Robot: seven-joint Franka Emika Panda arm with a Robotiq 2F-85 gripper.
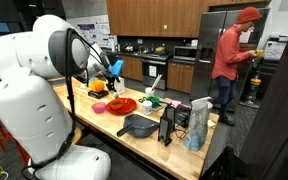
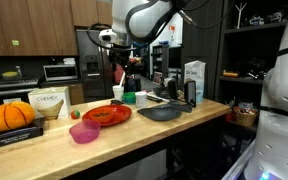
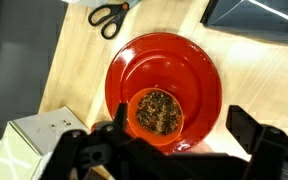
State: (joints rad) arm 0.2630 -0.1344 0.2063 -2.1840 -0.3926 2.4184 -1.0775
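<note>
- We are holding our jaws high over the tabletop (image 2: pixel 44 150), pointing down at a slant. They are standing open as wide as they go, gripping nothing and touching nothing.
- A red plate (image 3: pixel 199 60) is lying flat on the wood right under them. It is filling the middle of the wrist view, and we think that is because the arm (image 2: pixel 149 18) is hanging just above it.
- A small orange bowl of something dark and grainy is sitting on the plate, just off the middle towards our side. It is lying flat, so it is not rolling about. We cannot tell what is in it.
- Our two dark fingers (image 3: pixel 252 128) are showing at the bottom of the wrist view, one to each side of the small bowl, with a wide gap between them.
- A pair of scissors (image 3: pixel 108 14) is lying past the far rim, near the plate but not touching it.
- A white box (image 3: pixel 39 140) is standing just beside the plate, and a dark dustpan (image 3: pixel 254 12) is sitting off at one corner.
- In an exterior view, a pink bowl (image 2: pixel 84 132) is resting near the plate, and an orange pumpkin (image 2: pixel 12 115) is sitting well apart on a dark box.
- A person in red (image 1: pixel 229 55) is standing far off by the fridge, so no hands are near our jaws.
</note>
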